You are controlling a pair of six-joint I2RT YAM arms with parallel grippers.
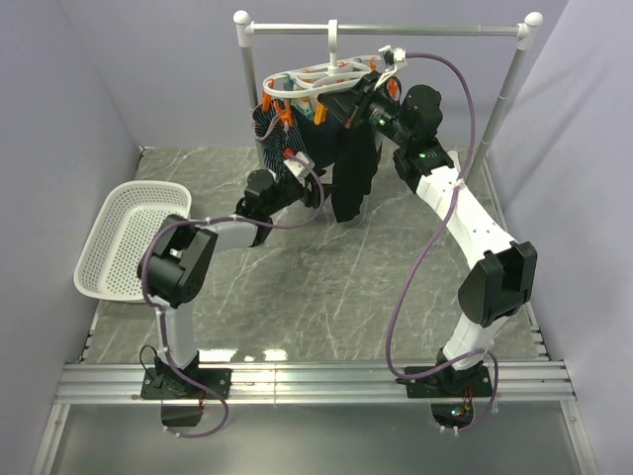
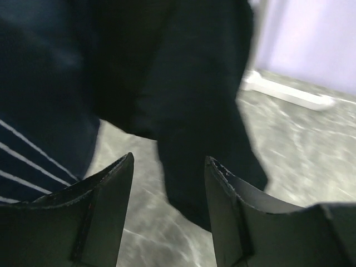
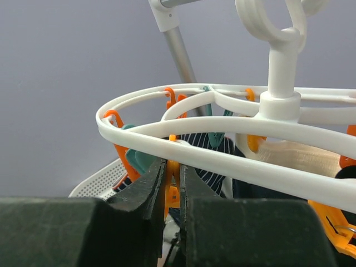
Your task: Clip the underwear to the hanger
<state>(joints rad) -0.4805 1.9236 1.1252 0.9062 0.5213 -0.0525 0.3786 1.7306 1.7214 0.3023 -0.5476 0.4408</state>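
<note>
The white oval hanger [image 1: 326,77] hangs by its hook from the silver rail, with orange and teal pegs under it. The black underwear [image 1: 354,168] hangs limp from the hanger's right side. My right gripper [image 1: 364,99] is shut on an orange peg [image 3: 173,183] just under the hanger's loop [image 3: 222,147]. My left gripper [image 1: 302,170] is open and empty, low and just left of the underwear [image 2: 194,111], which hangs in front of its fingers [image 2: 111,189].
A dark striped garment [image 1: 272,134] hangs at the hanger's left and shows in the left wrist view [image 2: 33,128]. A white mesh basket [image 1: 129,237] lies at the left. The rail stand's posts [image 1: 242,59] rise at the back.
</note>
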